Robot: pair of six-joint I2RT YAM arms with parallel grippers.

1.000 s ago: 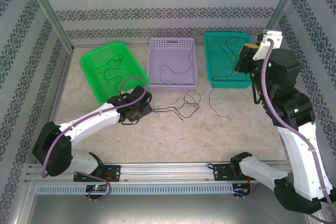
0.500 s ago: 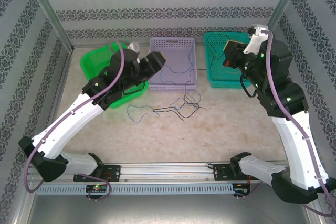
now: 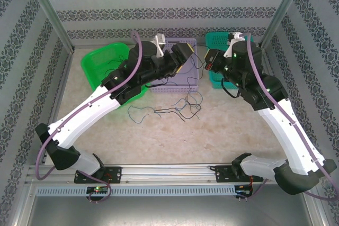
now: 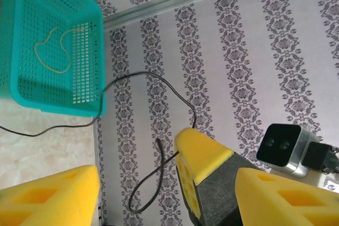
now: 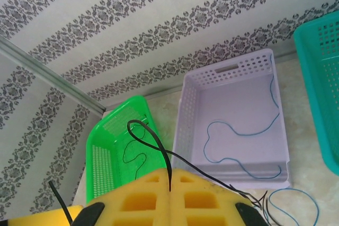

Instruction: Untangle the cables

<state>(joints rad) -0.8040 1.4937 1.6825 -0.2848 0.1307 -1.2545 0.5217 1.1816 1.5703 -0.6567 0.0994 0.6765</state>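
We find the left claw (image 3: 184, 56) and the right claw (image 3: 210, 60) close together in the upper middle of the top view, the left one over the lavender basket (image 3: 169, 87) and the right one between that basket and the teal basket (image 3: 218, 39). In the right wrist view the right claw's yellow pads (image 5: 204, 197) are pressed together on a dark cable (image 5: 142, 129), which comes out of the seam between them and curls into a loop toward the left of the frame. The left claw is spread wide, with one yellow finger in each lower corner of the left wrist view. Between them, farther off, sits a pad of the right claw with the same dark cable running up from it and bending toward the teal basket in the upper left (whether the strand touches the basket's rim we cannot tell). Inside that basket lies a yellowish-tan cable (image 4: 50, 51). The other cables (image 3: 177, 107) lie in a loose tangle on the tabletop (image 3: 238, 130), just below the lavender basket in the top view. A blue cable (image 5: 249, 130) snakes across the lavender basket's floor, and a thin dark strand (image 5: 132, 154) lies in the green basket (image 5: 100, 157) at the left of the right wrist view.
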